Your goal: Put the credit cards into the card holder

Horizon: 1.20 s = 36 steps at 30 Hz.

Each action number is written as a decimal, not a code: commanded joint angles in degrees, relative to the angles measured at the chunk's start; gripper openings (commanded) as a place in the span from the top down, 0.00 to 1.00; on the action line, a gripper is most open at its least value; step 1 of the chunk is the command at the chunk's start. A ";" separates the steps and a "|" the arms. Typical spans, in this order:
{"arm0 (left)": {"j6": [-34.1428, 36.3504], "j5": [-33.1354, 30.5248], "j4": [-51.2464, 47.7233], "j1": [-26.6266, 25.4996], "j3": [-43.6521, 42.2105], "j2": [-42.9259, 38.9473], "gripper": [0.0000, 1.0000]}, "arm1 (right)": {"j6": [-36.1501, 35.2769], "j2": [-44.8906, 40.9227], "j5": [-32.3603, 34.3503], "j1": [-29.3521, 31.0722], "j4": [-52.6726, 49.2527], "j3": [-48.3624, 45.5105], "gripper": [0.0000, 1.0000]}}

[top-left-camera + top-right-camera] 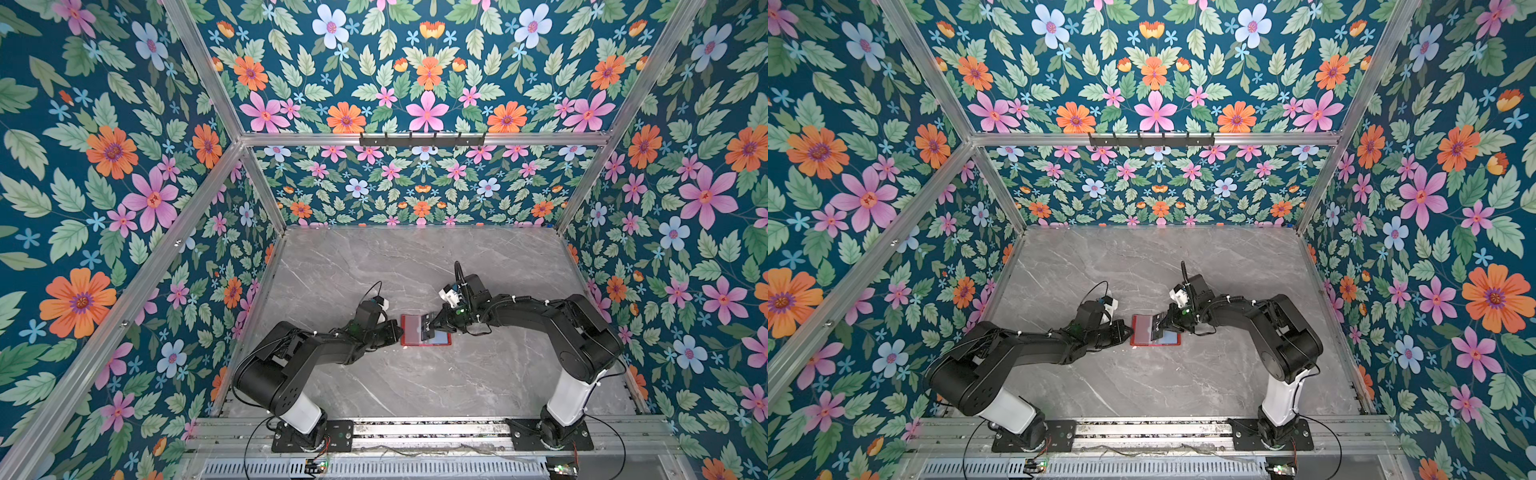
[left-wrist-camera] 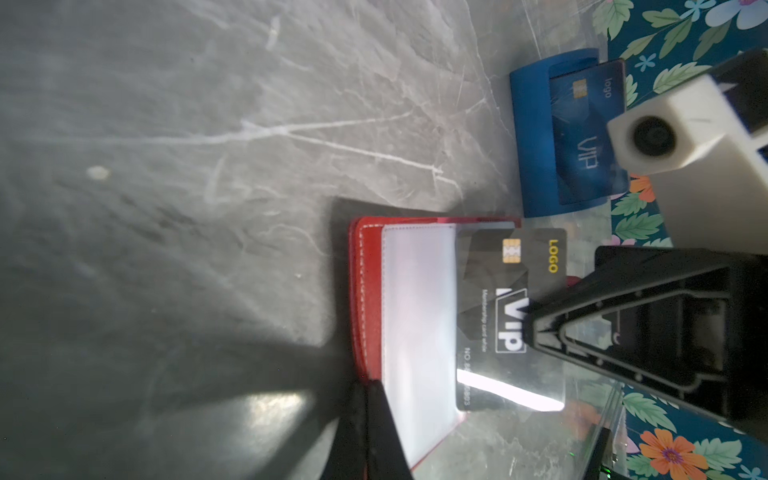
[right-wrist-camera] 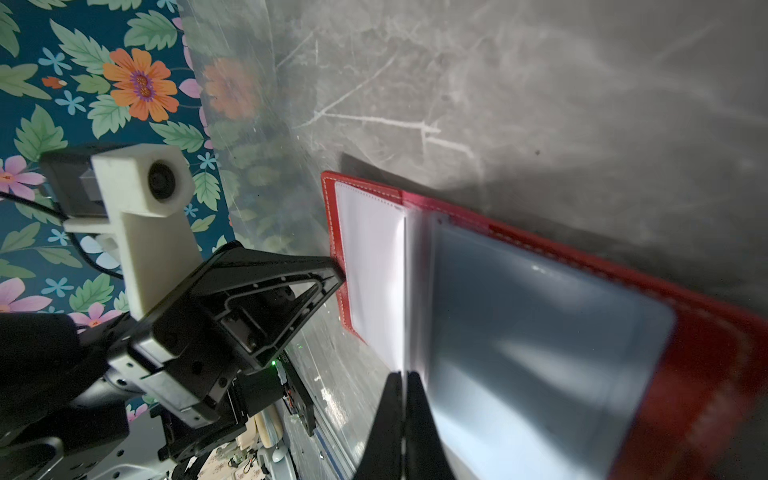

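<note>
Credit card (image 1: 428, 325) over the card holder (image 1: 412, 330), mid-table (image 1: 374, 266).

In the left wrist view you can read "LOGO", "VIP", "Membership card" and "NO." with blurred digits on the black card (image 2: 494, 270); the blue card (image 2: 590, 137) reads "logo" and "VIP".

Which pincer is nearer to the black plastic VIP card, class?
Right. The right pincer is shut on the edge of the black plastic VIP card; the left pincer sits at the far edge of the open red leather-look wallet, apart from the card.
</note>
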 commanded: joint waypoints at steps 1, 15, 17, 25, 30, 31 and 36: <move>0.62 -0.83 -0.59 0.01 0.00 -0.43 1.00 | 1.15 -1.26 2.37 0.01 2.71 -0.74 1.00; 0.83 -1.10 -0.95 0.05 -0.04 -0.43 1.00 | 2.42 -0.48 5.76 -0.11 5.71 -1.27 1.00; 0.86 -1.17 -1.03 0.06 -0.09 -0.31 1.00 | 2.61 0.12 4.57 -0.15 6.68 -1.35 1.00; 0.86 -1.21 -0.96 0.06 -0.08 -0.23 1.00 | 1.78 1.05 2.66 -0.07 6.13 -1.78 1.00; 0.75 -1.48 -1.04 -0.10 -0.17 -0.18 1.00 | -0.34 0.75 2.16 -0.05 3.66 -1.67 1.00; 0.76 -1.58 -1.04 -0.07 -0.17 -0.10 1.00 | -0.93 0.72 2.08 -0.08 3.03 -1.46 1.00; 0.65 -1.63 -1.04 -0.09 -0.18 -0.06 1.00 | -2.14 1.14 0.48 -0.03 1.82 -1.09 1.00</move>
